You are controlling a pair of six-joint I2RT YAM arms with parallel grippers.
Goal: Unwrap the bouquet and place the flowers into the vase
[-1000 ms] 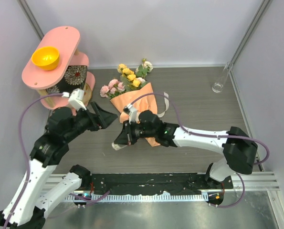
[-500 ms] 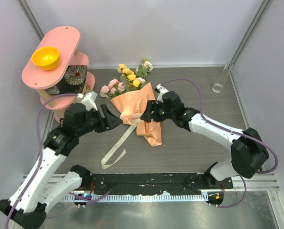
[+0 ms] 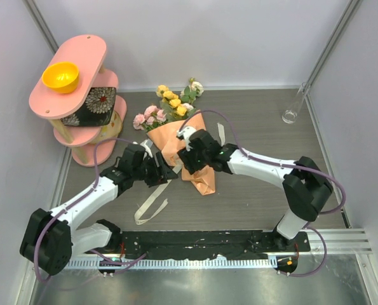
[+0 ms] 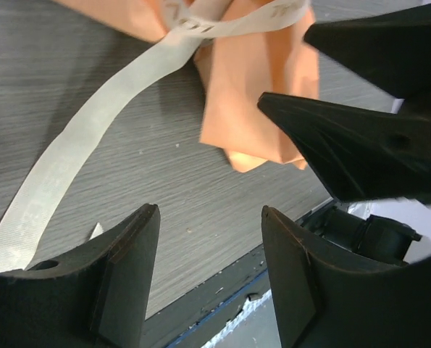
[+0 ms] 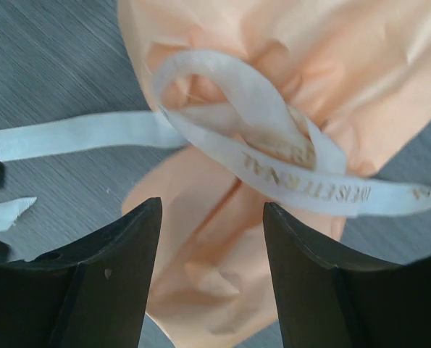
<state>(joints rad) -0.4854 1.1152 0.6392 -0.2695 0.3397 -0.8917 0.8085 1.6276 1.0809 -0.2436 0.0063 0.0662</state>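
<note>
L gripper [image 4: 209, 217]: jaws apart, empty; bouquet [image 4: 251, 109] just ahead. R gripper [image 5: 211, 210]: jaws apart, empty, over ribbon [image 5: 295, 181] knot.

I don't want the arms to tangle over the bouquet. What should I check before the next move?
1. Untied: not ok; the ribbon loops knotted round the paper cone.
2. Right pincer open above the knot: ok.
3. Left pincer open, holding nothing: ok.
4. Pincers clear of each other: cannot tell; they sit close together beside the paper cone.
5. Vase upright: ok.
6. Flowers inside the paper cone: ok.
</note>
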